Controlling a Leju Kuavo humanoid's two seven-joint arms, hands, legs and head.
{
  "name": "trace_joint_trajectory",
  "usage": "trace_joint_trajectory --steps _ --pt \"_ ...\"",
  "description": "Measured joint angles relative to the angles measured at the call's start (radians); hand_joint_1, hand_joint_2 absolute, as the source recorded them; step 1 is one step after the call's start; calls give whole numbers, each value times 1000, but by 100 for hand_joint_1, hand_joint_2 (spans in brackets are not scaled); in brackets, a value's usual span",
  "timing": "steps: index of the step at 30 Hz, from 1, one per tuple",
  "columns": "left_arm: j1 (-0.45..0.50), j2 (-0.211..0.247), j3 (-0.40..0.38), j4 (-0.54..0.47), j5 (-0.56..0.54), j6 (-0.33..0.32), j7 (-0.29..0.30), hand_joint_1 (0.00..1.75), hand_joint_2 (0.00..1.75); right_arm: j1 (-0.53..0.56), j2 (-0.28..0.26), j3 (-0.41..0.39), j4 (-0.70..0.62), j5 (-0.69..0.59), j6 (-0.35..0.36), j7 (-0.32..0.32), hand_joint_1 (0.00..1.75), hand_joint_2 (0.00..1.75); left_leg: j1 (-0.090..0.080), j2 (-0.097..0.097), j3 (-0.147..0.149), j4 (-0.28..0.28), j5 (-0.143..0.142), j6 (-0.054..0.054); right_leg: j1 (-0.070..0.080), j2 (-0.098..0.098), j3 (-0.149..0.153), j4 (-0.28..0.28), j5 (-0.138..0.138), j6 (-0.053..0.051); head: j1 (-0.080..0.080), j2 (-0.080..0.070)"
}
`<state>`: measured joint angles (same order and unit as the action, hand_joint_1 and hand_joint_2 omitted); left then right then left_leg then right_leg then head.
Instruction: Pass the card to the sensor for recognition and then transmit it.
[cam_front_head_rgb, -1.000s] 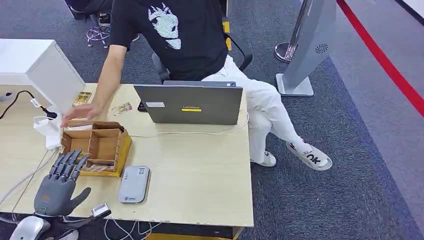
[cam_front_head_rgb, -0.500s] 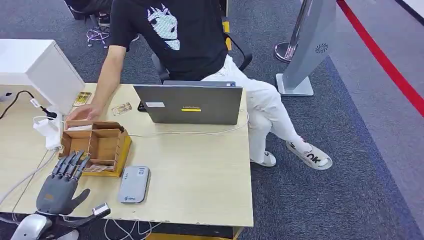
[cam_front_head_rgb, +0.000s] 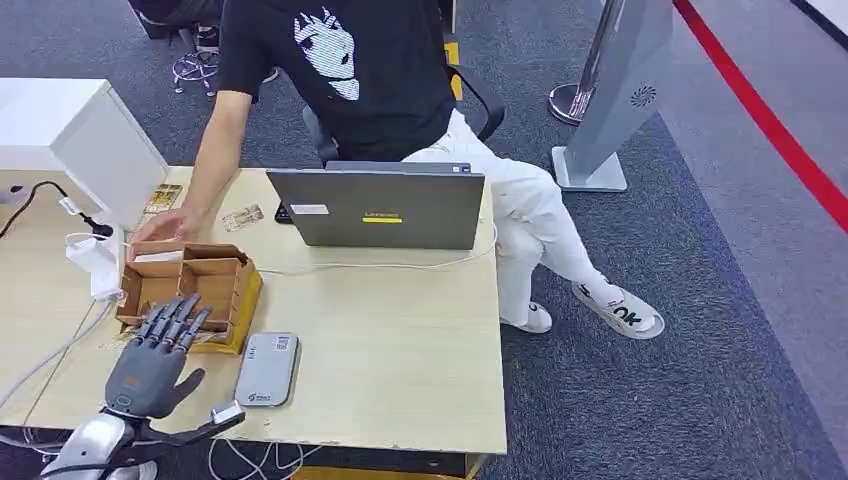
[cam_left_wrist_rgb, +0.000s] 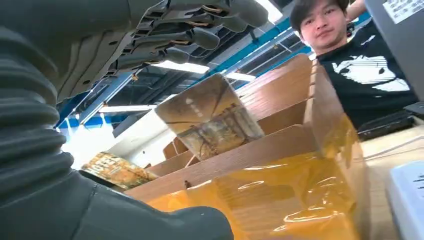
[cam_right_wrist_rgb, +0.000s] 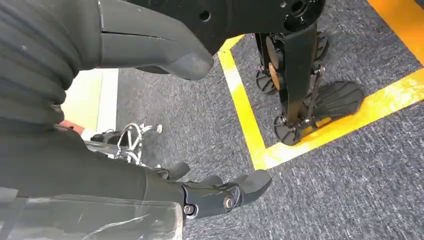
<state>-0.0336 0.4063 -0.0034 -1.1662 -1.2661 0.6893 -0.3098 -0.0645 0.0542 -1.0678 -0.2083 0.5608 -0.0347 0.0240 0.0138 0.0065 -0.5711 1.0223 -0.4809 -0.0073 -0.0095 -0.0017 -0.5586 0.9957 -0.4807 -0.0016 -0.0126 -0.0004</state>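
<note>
Fingers of the left hand are reaching forward, spread apart and holding nothing, their tips hanging over the near edge of the wooden organiser box; in the left wrist view the same fingers are arching above a card that is standing tilted in a near compartment, not yet touched. Step in hand, by judgement: approach to the pick, ahead of any presentation to the sensor. Next move is calling for the fingers to lower and pinch the card's free upper edge, then lift it clear of the divider and carry it to the grey reader lying just beside the box on the counter. Card: thin, rectangular, rounded corners, printed in brown and gold tones, glossy. A second card is lying lower in a neighbouring slot. Right hand is hanging over carpeted floor, fingers loosely curled, carrying nothing. A person's hand is resting at the box's far edge.
</note>
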Motion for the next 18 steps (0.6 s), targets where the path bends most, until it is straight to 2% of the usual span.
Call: trace_joint_trajectory --steps 10,11,18 --pt "-3 4 -15 -1 9 0 9 3 175 0 0 -3 0 5 0 0 0 175 0 0 0 0 0 0 0 0 0 0 0 0 0 0" --pt "-3 5 -16 -1 9 0 9 175 175 0 0 -3 0 5 -1 0 0 175 0 0 0 0 0 0 0 0 0 0 0 0 0 0" --pt "-2 10 -19 -5 21 0 15 175 175 0 0 -9 0 7 -1 0 0 175 0 0 0 0 0 0 0 0 0 0 0 0 0 0"
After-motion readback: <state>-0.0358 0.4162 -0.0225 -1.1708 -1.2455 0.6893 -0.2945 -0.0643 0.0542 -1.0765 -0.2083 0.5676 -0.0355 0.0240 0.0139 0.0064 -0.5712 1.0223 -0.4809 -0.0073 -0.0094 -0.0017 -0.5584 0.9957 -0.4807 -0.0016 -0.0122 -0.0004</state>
